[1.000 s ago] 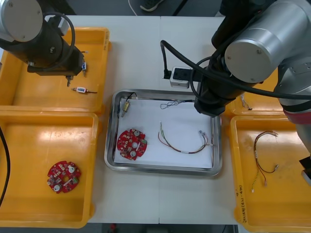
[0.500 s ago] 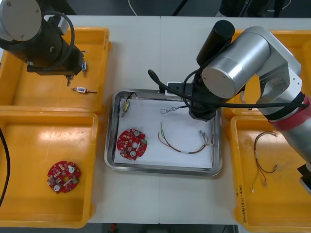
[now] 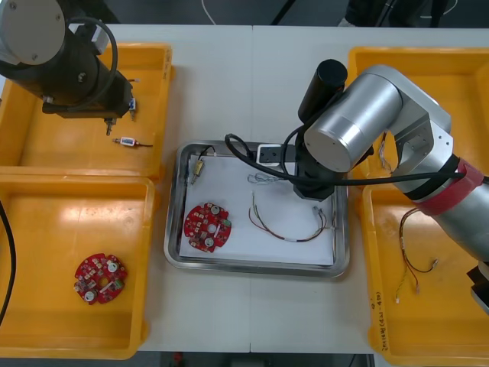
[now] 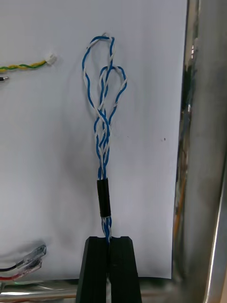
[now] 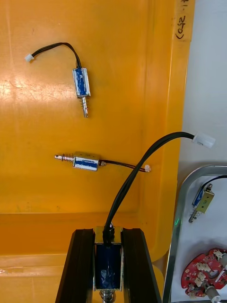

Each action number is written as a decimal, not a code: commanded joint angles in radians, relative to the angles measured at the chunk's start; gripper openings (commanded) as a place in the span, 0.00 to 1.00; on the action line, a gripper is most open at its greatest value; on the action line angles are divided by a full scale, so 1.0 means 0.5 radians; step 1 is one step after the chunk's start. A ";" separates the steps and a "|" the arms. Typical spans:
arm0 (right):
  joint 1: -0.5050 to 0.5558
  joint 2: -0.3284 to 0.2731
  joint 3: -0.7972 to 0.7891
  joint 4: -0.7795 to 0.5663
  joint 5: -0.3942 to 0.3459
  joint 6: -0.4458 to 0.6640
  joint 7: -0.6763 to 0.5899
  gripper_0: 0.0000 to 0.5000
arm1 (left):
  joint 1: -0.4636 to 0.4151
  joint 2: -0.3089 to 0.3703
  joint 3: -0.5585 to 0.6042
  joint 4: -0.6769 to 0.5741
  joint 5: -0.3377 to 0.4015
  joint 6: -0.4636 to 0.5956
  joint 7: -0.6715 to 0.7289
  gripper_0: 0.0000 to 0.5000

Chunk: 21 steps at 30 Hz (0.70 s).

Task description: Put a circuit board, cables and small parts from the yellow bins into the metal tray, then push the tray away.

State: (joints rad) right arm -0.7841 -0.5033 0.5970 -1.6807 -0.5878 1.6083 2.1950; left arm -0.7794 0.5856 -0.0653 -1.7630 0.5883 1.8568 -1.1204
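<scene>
Light table [image 3: 229, 84] w/ a seam down the middle; dark floor [image 3: 176, 11] past its far edge. Metal tray [image 3: 173, 229] sits centre betw. the yellow bins [image 3: 458, 69], white inside. R gripper [image 4: 109, 248] is low over the tray's far right part. Its fingers are pinched together on the end of the blue-and-white cable [image 4: 103, 118], whose loops spread over the white liner. Also in tray: circuit board [image 3: 207, 226], red-and-yellow cable [image 3: 289, 225], brass-coloured part [image 3: 198, 168] at far left corner. L gripper [image 5: 108, 258] hangs over the far left bin [image 3: 46, 145], clamped on a small metal part [image 5: 108, 265] whose black cable [image 5: 142, 165] arcs up past the bin rim. Loose part [image 5: 81, 87] and another [image 5: 85, 162] lie on that bin's floor. Near left bin [image 3: 46, 229] holds a 2nd board [image 3: 100, 278]; near right bin [image 3: 458, 306] a thin cable [image 3: 412, 245]
</scene>
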 commanded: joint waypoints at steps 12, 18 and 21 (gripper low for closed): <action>0.013 0.025 0.015 0.002 -0.058 -0.011 -0.086 1.00 | 0.003 0.013 0.066 -0.082 0.026 0.017 0.213 0.00; 0.010 0.028 -0.025 -0.072 -0.033 0.088 -0.119 1.00 | 0.003 0.010 0.066 -0.088 0.035 0.017 0.219 0.00; 0.010 0.028 -0.056 -0.151 0.013 0.201 -0.150 1.00 | 0.003 0.013 0.066 -0.097 0.048 0.017 0.225 0.00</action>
State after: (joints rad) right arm -0.7840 -0.5031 0.6008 -1.6936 -0.5996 1.6734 2.1709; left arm -0.7794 0.5856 -0.0653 -1.7677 0.5976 1.8568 -1.1180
